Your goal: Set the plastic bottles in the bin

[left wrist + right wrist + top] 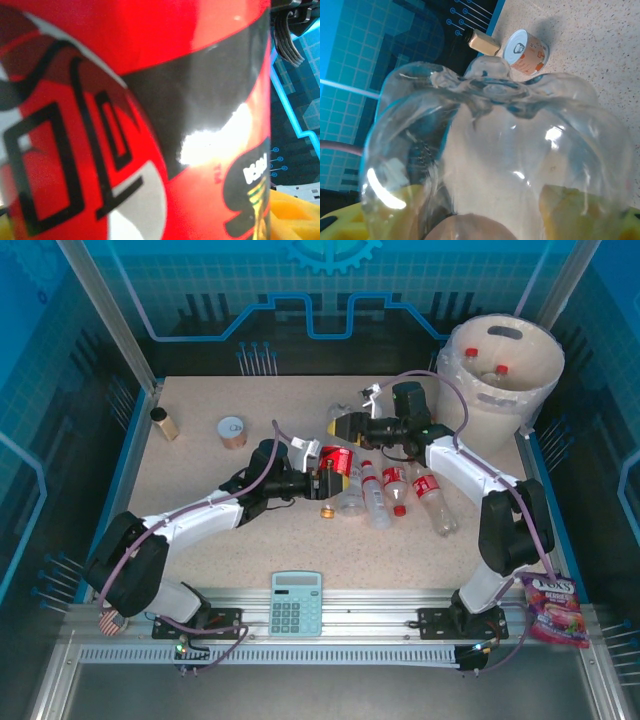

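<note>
Yellow pads (295, 215) of the left gripper (325, 480) are clamped on a red-labelled bottle (338, 458), held well above the table (200, 500); up close its glossy label shows red, white and black with a bright glare. Between the right gripper's (343, 424) yellow fingers (570, 210) sits the same bottle's clear end (495, 160), its lobed, dented base toward the wrist camera; I cannot tell whether they press it or only flank it.

The table is a speckled beige slab with blue edging, closed in by blue panels printed with grids and circuit lines. An aluminium rail (380, 600) runs along the near edge.

Four more bottles (397, 488), transparent, most with red caps and red-and-white labels, lie side by side in the middle, just beside both grippers. The bin (520, 400), a round cream bucket with a slot handle and a clear liner, stands at the far right corner with red-capped bottles inside.

Far left lie a round tin can (232, 431) and a small brown jar (165, 423). A pale green calculator (297, 603) rests on the rail, and a pink snack bag (555, 608) lies at the right.
</note>
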